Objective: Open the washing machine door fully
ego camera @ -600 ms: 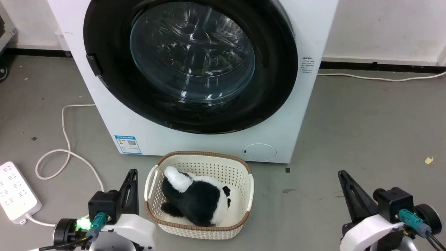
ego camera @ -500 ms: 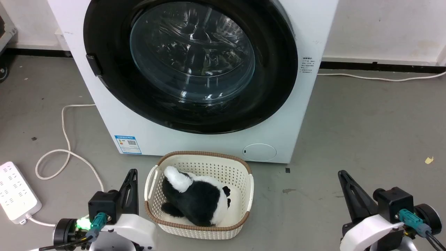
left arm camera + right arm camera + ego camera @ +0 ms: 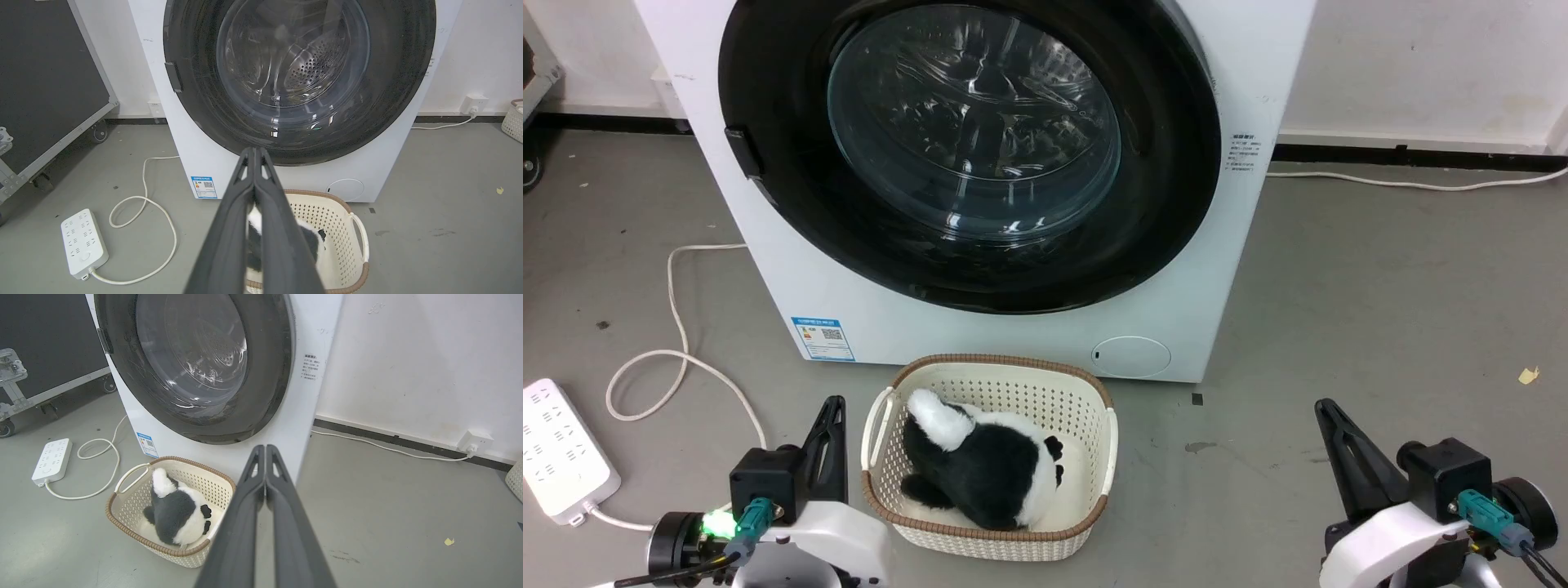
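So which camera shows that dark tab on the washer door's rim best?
The left wrist view: the dark tab on the washing machine door appears largest and near face-on. The head view shows it smaller; the right wrist view catches it obliquely.

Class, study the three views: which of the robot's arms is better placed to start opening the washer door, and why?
Left, probably. The black tab on the left edge of the washing machine door lies nearer the left tool; the right tool sits beyond the basket. Both are shut.
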